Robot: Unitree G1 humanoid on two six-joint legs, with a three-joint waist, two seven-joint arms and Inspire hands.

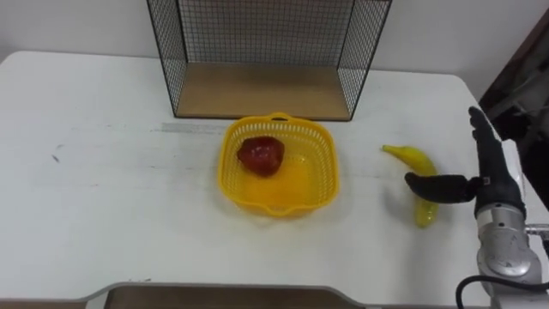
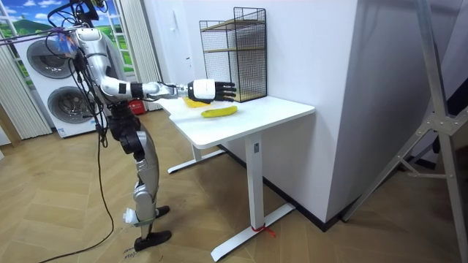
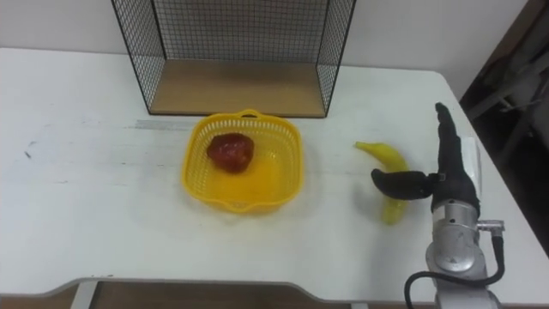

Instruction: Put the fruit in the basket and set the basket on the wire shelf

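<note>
White table (image 1: 103, 197), with the robot standing at one long side of it, arm stretched out over the top. Your right hand (image 1: 496, 184) hung near the table's right edge, fingers straight and pointing away from the robot, thumb spread out sideways; it held nothing. Directly at that thumb lay the banana (image 1: 412, 159), the thumb crossing its nearer half. Whether thumb and peel touched could not be told. Well apart to the hand's left sat the yellow basket (image 1: 322, 172), already holding the red fruit (image 1: 261, 155). Beyond the basket, farther from the hand, stood the wire shelf (image 1: 257, 90), its wooden floor just behind the basket's far rim.

The step in hand appeared to be the grasp of the banana. To do it well, you would bring the palm down over the thick middle, not the tip, and curl fingers and thumb from opposite sides. A curved fruit on a smooth top may well skid or roll toward the edge. Then carry it above the rim and release low beside the red fruit.
</note>
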